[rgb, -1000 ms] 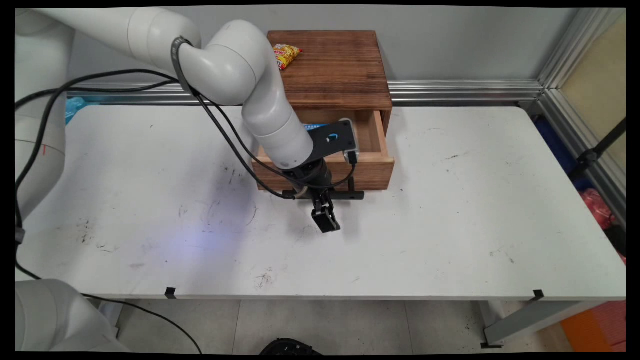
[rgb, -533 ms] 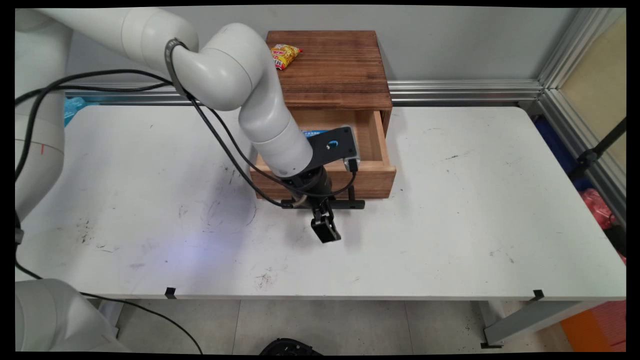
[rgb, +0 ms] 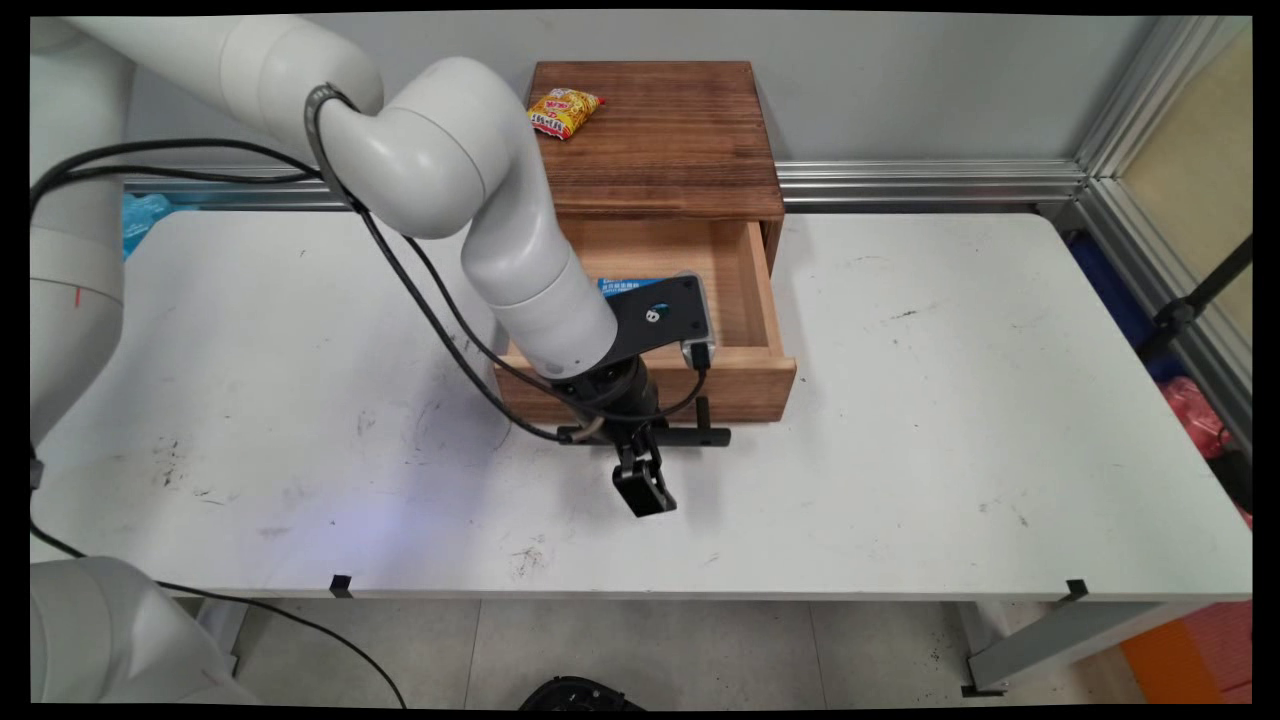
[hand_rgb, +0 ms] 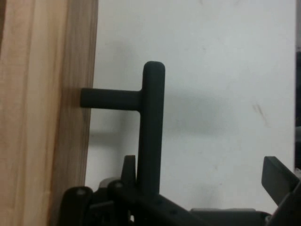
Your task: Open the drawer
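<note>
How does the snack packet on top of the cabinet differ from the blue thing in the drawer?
The snack packet is yellow and red; the blue item is blue with white print. The packet lies in full view on the wooden cabinet top, at its back left corner; the blue item lies inside the open drawer, mostly hidden behind the arm, so its shape cannot be judged. Both lie apart from the gripper, which is at the drawer's black handle.

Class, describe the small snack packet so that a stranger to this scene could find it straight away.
Find the wooden cabinet at the back of the white table. The snack packet lies on its top, near the back left corner. It alone is crinkled, yellow and red.
</note>
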You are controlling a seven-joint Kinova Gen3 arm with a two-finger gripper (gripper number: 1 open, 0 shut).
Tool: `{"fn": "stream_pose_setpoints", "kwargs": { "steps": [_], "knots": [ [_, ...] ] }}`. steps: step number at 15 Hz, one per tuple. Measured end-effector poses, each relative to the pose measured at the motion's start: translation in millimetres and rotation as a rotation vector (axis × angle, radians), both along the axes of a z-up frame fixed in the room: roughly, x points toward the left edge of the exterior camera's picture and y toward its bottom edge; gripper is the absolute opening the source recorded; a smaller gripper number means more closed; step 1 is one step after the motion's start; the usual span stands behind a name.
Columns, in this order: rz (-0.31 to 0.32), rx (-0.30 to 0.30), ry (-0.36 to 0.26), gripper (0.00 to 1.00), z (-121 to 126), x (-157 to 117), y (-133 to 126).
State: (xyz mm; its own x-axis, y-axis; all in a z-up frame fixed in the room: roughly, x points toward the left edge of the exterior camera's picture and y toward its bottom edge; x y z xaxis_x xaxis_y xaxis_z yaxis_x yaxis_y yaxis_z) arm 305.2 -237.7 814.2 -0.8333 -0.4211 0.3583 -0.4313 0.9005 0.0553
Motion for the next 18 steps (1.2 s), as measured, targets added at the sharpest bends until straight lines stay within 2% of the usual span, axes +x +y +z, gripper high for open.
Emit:
{"fn": "stream_pose_setpoints", "kwargs": {
  "steps": [10, 18],
  "knots": [
    [-0.026, 0.028, 0.017, 1.00, 5, -7, 25],
    [-0.050, 0.019, 0.018, 1.00, 10, -7, 29]
  ]
}}
